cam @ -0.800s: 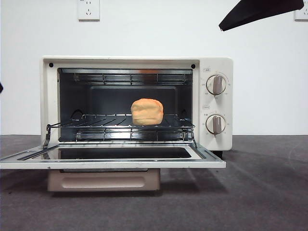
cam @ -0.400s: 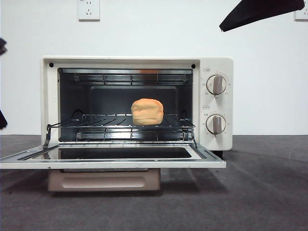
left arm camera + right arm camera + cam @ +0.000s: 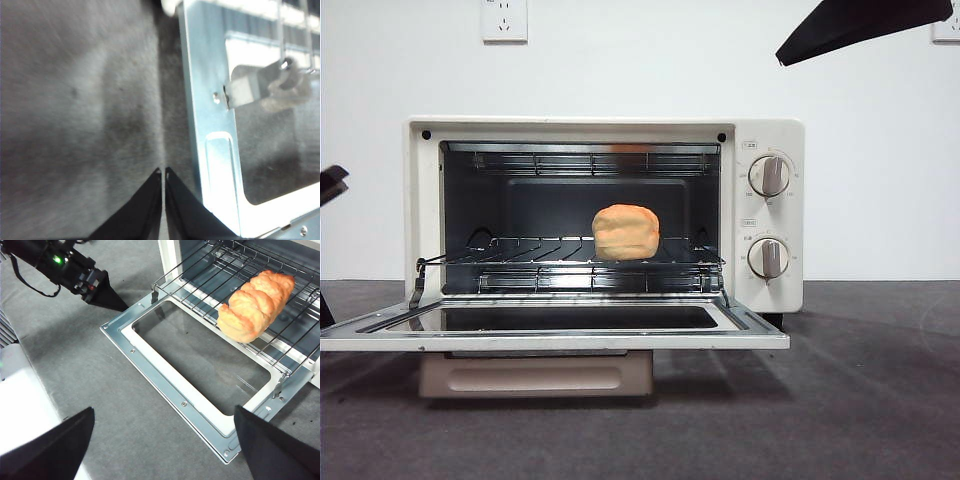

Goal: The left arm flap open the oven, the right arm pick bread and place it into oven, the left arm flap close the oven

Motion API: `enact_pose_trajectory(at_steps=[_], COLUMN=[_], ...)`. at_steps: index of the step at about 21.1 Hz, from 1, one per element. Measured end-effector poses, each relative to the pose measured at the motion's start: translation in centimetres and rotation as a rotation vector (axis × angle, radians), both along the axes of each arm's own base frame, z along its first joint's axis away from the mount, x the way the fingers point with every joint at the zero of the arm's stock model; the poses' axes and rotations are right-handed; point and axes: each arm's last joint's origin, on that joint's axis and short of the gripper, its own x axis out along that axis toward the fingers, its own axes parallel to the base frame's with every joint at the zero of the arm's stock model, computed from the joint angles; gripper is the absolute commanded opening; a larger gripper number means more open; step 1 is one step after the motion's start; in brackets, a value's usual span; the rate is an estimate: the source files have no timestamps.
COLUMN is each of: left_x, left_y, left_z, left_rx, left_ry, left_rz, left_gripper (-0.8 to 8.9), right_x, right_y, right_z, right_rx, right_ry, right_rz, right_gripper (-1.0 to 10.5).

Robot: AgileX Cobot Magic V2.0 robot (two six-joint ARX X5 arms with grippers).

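Note:
The cream oven (image 3: 770,290) stands open, its glass door (image 3: 550,341) folded flat toward me. The golden bread (image 3: 626,232) lies on the wire rack (image 3: 520,250) inside, also seen as a knobbly loaf (image 3: 256,302) in the right wrist view. My left gripper (image 3: 163,173) is shut and empty, low over the grey table just beside the door's metal frame (image 3: 212,130). The right wrist view shows this same left gripper (image 3: 121,306) pointing at the door's left side edge. My right gripper (image 3: 165,440) hangs open and empty, high above the door (image 3: 165,385).
A dark part of the left arm (image 3: 330,185) shows at the left edge of the front view, and the right arm's black tip (image 3: 860,25) at the top right. Two knobs (image 3: 770,175) sit on the oven's right panel. A white wall with a socket (image 3: 504,20) is behind.
The left arm's dark parts at the left edge of the front view have shifted lower and a little further in. Oven, bread and right arm are unchanged.

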Motion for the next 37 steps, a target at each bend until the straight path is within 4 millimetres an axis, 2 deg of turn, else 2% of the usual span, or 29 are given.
enact_pose_trajectory(at_steps=[9,19,28,37], left_x=[0.8,0.9,2.1,3.8], left_y=[-0.2,0.0,1.2,2.0], left_z=[-1.8,-1.7,-0.6,2.2], left_rx=[-0.071,-0.191,-0.335,-0.412], left_ry=[0.051,0.037,-0.079,-0.335], left_rz=[-0.052,-0.079,-0.030,0.018], left_gripper=[0.14,0.14,0.14,0.14], right_x=[0.0,0.0,0.0,0.0], right_y=[0.0,0.0,0.0,0.0], right_z=[0.0,0.0,0.0,0.0], right_rx=[0.000,0.006,0.010,0.004], right_ry=[0.001,0.010,0.017,0.010], right_rz=[0.000,-0.007,-0.012,-0.027], right_gripper=[4.4,4.4,4.4,4.4])
